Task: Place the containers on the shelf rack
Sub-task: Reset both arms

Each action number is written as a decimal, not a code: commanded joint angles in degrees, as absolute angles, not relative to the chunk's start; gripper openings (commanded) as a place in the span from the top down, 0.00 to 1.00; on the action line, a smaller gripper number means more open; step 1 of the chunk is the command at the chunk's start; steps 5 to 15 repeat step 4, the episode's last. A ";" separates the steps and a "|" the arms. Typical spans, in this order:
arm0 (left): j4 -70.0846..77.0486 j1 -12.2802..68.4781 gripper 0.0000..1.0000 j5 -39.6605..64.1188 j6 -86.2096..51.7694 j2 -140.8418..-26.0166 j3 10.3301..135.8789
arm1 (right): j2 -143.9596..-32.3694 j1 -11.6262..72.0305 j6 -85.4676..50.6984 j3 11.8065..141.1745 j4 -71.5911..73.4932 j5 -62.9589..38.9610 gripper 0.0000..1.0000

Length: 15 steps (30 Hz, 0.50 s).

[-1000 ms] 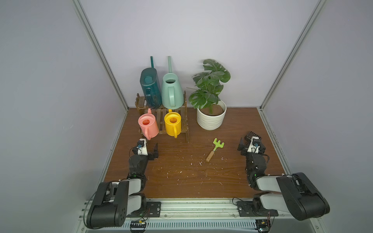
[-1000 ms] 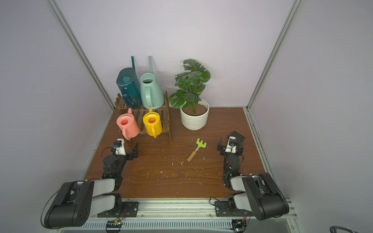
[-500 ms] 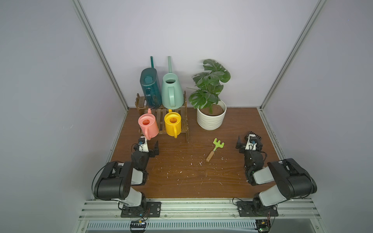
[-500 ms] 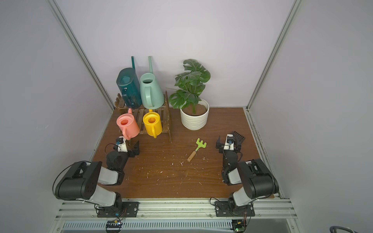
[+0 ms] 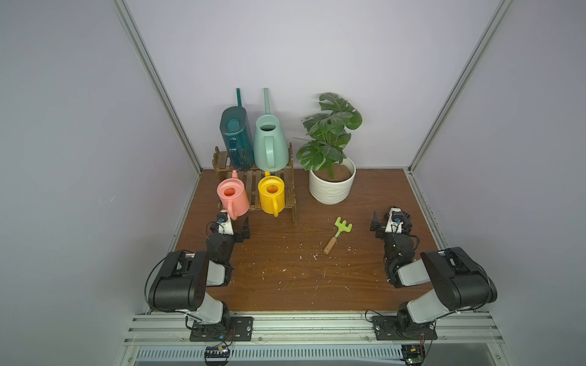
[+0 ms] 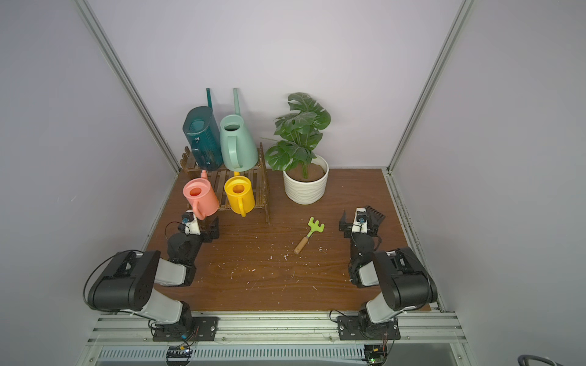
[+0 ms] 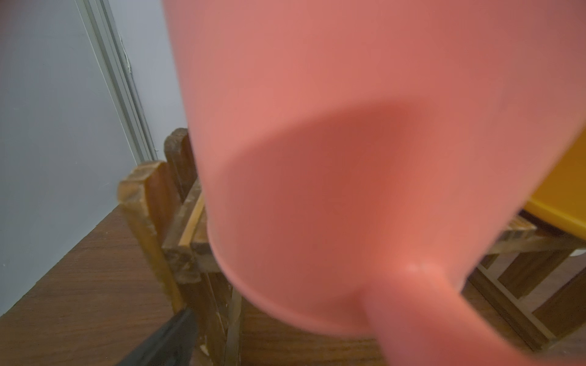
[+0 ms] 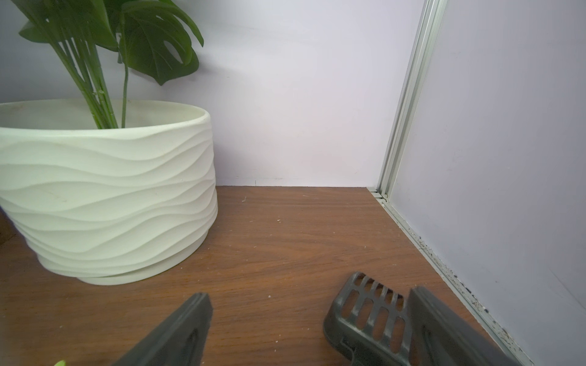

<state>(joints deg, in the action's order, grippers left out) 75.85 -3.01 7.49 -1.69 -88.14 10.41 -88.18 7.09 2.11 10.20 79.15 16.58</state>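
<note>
Teal can (image 5: 236, 136) and mint can (image 5: 269, 145) stood on the shelf rack's (image 5: 253, 190) far upper tier, pink can (image 5: 231, 196) and yellow can (image 5: 271, 193) on its near lower tier. Left gripper (image 5: 233, 225) gaped wide at the pink can's handle. Right gripper (image 5: 391, 221) gaped wide, holding nothing.
</note>
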 commanded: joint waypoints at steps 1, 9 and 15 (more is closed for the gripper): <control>75.76 -3.44 0.00 7.99 -1.58 -88.28 10.99 | -88.15 6.85 1.41 10.72 78.60 16.04 0.01; 75.70 -3.45 0.00 7.78 -1.58 -88.25 10.99 | -88.15 6.79 1.41 10.81 78.50 16.02 0.01; 75.70 -3.45 0.00 7.78 -1.58 -88.25 10.99 | -88.15 6.79 1.41 10.81 78.50 16.02 0.01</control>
